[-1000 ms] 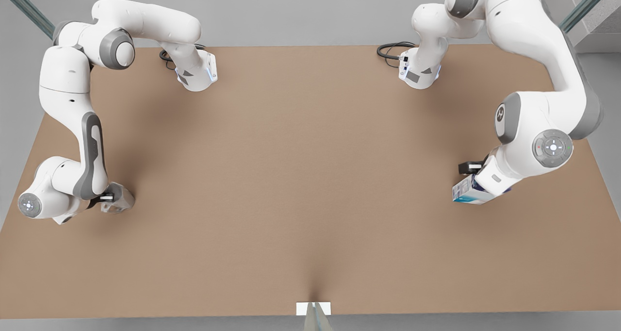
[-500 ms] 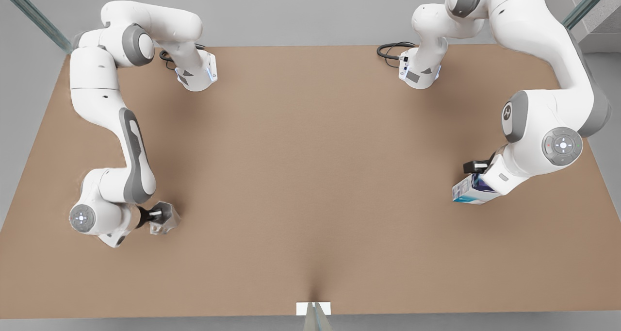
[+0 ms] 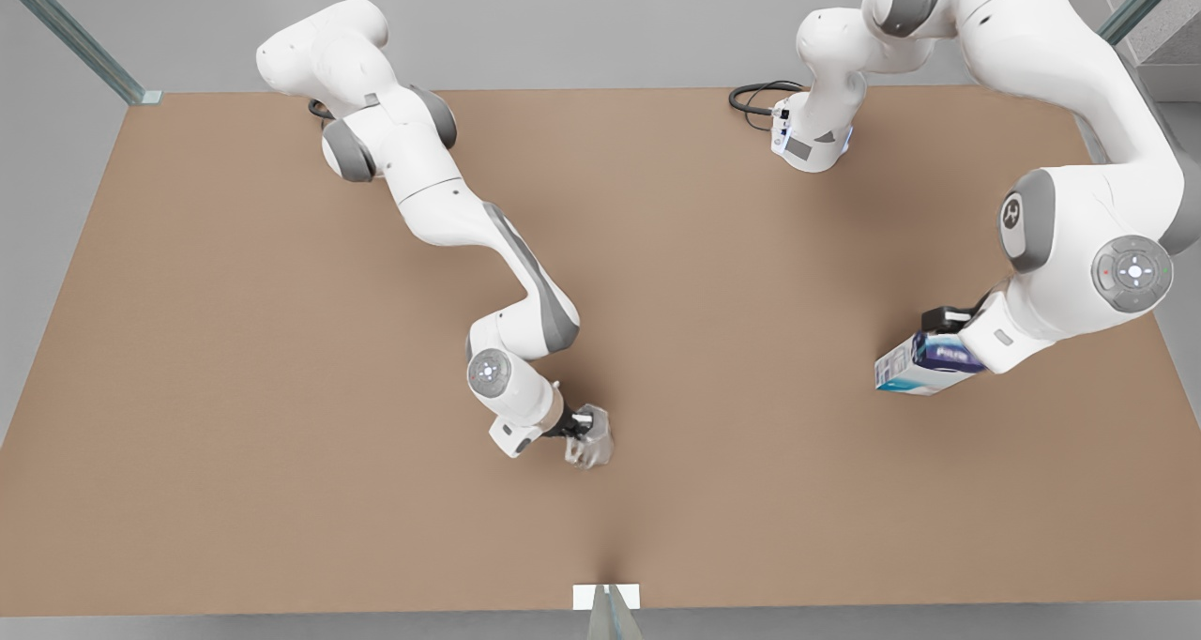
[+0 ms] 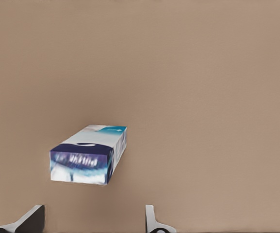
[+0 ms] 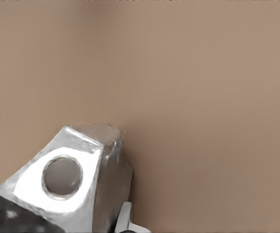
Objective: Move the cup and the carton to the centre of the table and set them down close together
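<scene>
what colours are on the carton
The carton is white, dark blue-purple and teal, seen best in the left wrist view.

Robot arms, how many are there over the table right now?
2. One reaches to the table's middle, its right gripper shut on the cup. The other is at the front view's right, its left gripper open above the carton.

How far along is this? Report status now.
Done: the cup is near the table centre, held by the right gripper. In hand: setting it down. Left: the carton lies at the front view's right, ungrasped, by the open left gripper.
</scene>
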You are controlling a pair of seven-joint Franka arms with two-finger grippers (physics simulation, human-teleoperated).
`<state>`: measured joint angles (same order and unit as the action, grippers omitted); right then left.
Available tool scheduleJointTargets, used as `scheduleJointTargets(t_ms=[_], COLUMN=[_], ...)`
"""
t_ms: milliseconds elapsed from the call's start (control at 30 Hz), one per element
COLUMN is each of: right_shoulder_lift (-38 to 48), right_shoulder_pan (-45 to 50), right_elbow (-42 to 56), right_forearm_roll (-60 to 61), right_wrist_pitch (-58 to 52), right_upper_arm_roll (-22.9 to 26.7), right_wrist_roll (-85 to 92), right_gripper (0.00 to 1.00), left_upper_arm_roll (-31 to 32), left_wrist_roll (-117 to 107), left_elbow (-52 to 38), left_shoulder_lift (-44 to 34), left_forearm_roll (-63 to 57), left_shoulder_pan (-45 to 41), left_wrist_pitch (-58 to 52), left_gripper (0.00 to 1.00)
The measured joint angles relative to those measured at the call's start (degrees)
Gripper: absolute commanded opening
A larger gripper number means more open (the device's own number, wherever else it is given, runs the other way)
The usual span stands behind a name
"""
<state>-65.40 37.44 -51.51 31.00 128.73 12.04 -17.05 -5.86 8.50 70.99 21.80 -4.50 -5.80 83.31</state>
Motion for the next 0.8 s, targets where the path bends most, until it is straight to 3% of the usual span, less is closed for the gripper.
scheduleJointTargets(t_ms=[33, 267, 333, 433, 633, 700, 733, 800], right_shoulder_lift=[0.0, 0.3, 0.4, 0.4, 3.7, 10.2, 16.2, 26.2], right_shoulder_pan=[-0.1, -1.0, -1.0, -0.9, -0.8, -2.4, -5.3, -7.1], right_elbow=[0.1, 0.0, 0.0, 0.0, -0.7, -0.8, -0.8, -0.8], right_forearm_roll=[-0.5, -0.2, -0.2, -0.2, -0.1, -0.8, -1.2, -15.3], right_wrist_pitch=[-0.1, 0.4, 0.3, 0.2, -0.3, -9.8, -20.2, -35.9], right_upper_arm_roll=[0.0, 0.0, 0.0, 0.0, -0.3, 0.3, 2.5, 3.2], right_wrist_roll=[-0.3, 0.4, 0.3, 0.1, -0.1, -0.1, 0.3, 2.4], right_gripper=[1.0, 1.0, 1.0, 1.0, 1.0, 1.0, 1.0, 1.0], left_upper_arm_roll=[0.0, 1.5, 2.6, 5.5, 5.1, 5.0, 4.9, 4.9], left_wrist_roll=[1.9, 28.6, 46.7, 57.5, 88.7, 87.6, 85.9, 85.7], left_elbow=[-1.7, -2.5, -1.3, 2.4, 4.5, 4.8, 4.9, 5.6], left_shoulder_lift=[0.0, 2.2, 0.4, -2.9, -2.6, -2.7, -2.8, -2.7], left_forearm_roll=[0.0, 4.2, 5.3, 6.2, 6.2, 6.0, 5.8, 5.4], left_shoulder_pan=[2.0, 3.3, 2.0, 2.8, 3.1, 3.9, 3.9, 5.3], left_wrist_pitch=[-0.6, 4.2, 7.6, 2.0, 8.8, 5.9, 3.9, 3.6], left_gripper=[1.0, 1.0, 1.0, 1.0, 1.0, 1.0, 1.0, 1.0])
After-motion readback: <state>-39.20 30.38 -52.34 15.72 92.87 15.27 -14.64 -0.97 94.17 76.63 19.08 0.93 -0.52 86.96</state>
